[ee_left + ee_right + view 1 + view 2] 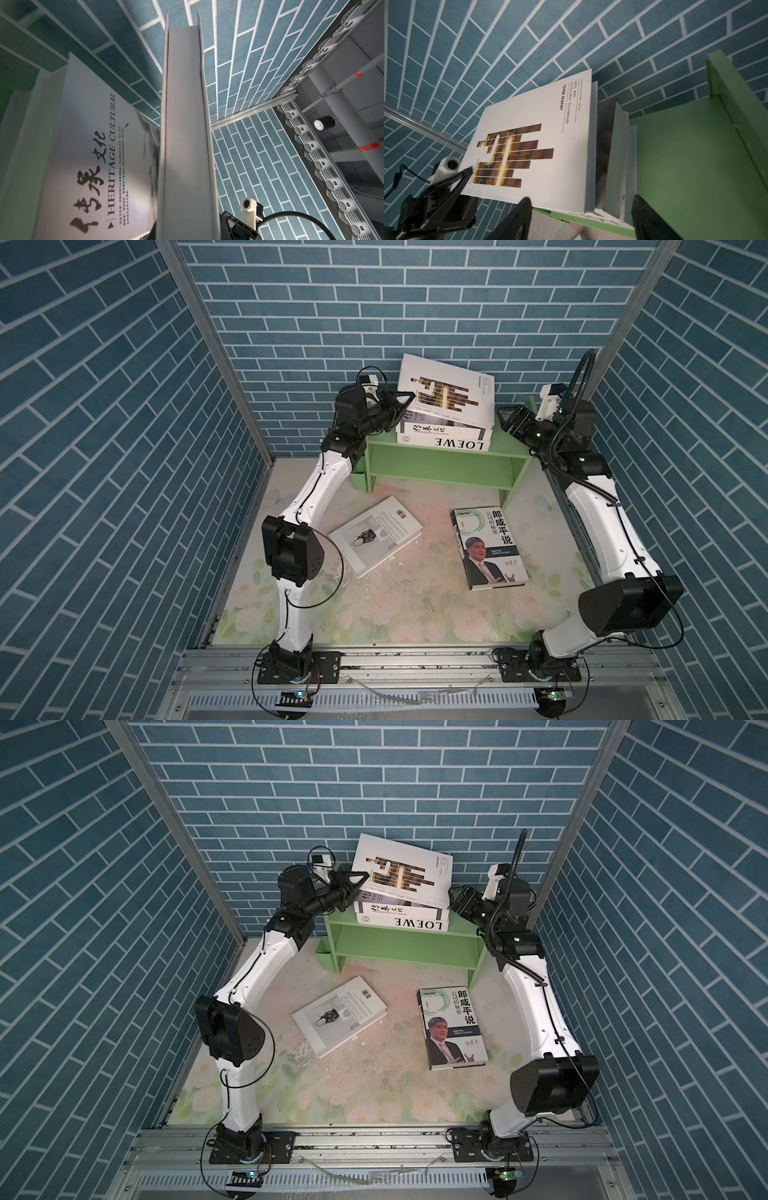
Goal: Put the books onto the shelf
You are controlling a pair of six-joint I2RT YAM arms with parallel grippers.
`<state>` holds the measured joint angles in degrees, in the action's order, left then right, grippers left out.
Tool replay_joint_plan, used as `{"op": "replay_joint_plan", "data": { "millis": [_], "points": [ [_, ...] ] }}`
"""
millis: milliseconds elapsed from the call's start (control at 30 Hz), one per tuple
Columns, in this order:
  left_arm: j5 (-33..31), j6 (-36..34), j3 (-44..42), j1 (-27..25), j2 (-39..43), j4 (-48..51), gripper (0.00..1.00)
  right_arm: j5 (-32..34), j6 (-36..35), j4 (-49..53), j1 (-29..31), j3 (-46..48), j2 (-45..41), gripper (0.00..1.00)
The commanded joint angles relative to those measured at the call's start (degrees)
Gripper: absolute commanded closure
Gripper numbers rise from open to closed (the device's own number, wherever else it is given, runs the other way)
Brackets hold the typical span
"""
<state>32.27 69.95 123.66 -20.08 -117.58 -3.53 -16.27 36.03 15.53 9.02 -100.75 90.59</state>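
Blue brick walls (374, 302), floral table (395, 614). Left gripper (404, 404) clamps tilted portfolio book (453, 389) atop shelf (440, 466) stack; right gripper (508, 420) stands released alongside. Portrait book (490, 547), white book (376, 533) lie on table. Heritage book (432, 430) largely covered.

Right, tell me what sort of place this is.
Probably a lab robot cell dressed as a room: printed blue brick walls on aluminium framing, two arms bolted to a rail, a green shelf.
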Motion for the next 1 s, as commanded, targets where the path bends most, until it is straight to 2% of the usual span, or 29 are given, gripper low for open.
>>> {"op": "replay_joint_plan", "data": {
  "millis": [0,200,467,967],
  "points": [
    [0.16,0.36,2.97,-0.23,-0.70,-0.34,0.77,1.55,-3.15,0.94,0.74,-2.74,1.26,0.24],
    [0.26,1.16,4.65,-0.27,-1.75,1.72,0.77,2.45,-3.93,1.25,1.18,-5.80,3.47,0.23],
    [0.07,2.21,5.54,-0.58,-2.79,2.60,0.77,3.93,-6.63,5.90,1.82,-17.29,9.88,0.22],
    [-0.46,2.47,6.78,-0.64,-3.71,4.75,0.76,5.80,-8.51,9.15,3.37,-19.99,14.85,0.22]
  ]
}}
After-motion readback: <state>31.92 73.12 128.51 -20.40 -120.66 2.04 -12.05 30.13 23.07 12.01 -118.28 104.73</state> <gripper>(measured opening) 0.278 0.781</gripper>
